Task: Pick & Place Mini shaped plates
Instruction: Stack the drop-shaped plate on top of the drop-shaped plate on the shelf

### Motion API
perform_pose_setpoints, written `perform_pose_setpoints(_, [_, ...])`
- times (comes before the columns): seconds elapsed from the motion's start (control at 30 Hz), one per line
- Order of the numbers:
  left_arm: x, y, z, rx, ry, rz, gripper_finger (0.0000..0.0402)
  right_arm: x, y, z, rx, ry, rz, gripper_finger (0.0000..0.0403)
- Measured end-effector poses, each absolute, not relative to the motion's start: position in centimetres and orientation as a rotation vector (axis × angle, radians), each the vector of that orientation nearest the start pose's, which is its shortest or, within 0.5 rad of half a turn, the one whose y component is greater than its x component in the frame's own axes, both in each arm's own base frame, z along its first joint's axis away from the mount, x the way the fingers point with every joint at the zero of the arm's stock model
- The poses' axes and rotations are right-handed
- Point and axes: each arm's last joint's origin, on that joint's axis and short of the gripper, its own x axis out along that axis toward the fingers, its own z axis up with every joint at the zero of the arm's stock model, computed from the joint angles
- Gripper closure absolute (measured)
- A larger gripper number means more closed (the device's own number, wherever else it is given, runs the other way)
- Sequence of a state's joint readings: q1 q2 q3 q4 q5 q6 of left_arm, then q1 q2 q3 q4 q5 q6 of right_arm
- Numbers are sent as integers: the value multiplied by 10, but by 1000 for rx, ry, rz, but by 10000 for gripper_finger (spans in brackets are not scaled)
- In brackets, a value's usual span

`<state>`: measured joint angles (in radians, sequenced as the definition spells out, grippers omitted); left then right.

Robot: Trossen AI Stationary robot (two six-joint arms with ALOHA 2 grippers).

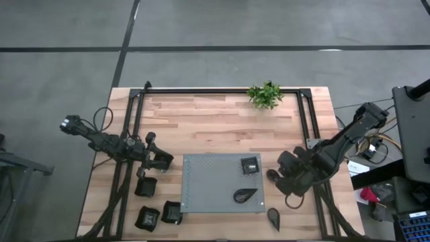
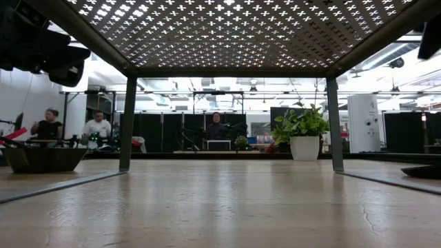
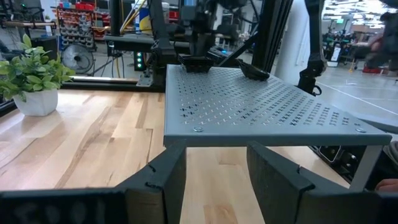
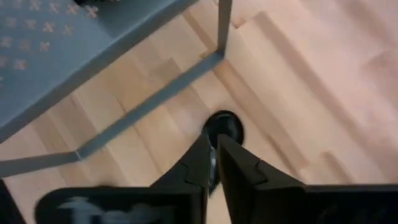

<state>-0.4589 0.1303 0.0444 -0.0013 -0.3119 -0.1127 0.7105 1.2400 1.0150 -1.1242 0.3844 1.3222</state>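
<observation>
Right wrist view shows the right gripper (image 4: 214,163) nearly clenched above a small black plate (image 4: 224,126) lying on the bench (image 4: 323,74), at the grey stand's (image 4: 74,56) 3 o'clock side. A firm, centred pinch before lifting would likely prevent slipping. The left gripper (image 3: 214,180) waits released at the stand's 9 o'clock.

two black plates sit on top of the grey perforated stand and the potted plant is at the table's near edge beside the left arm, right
Not quite. Two black plates, a square plate and a teardrop plate, do sit on the grey stand, but the potted plant stands at the table's far edge, away from both arms. The high view shows this.
</observation>
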Motion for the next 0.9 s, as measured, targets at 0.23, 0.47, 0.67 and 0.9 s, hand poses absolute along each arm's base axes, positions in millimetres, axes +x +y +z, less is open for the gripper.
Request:
perform_pose_setpoints(0.23, [96, -37, 168, -80, 89, -142, 238, 152, 115, 226, 595, 1070, -553, 304])
perform_pose_setpoints(0.47, [96, -37, 168, -79, 90, -142, 238, 147, 104, 203, 651, 1088, -680, 258])
perform_pose_setpoints(0.67, [96, -37, 168, -80, 89, -142, 238, 150, 102, 188, 703, 1079, -660, 254])
perform_pose_setpoints(0.9, [96, -37, 168, -80, 89, -142, 238, 147, 100, 172, 726, 1068, -662, 269])
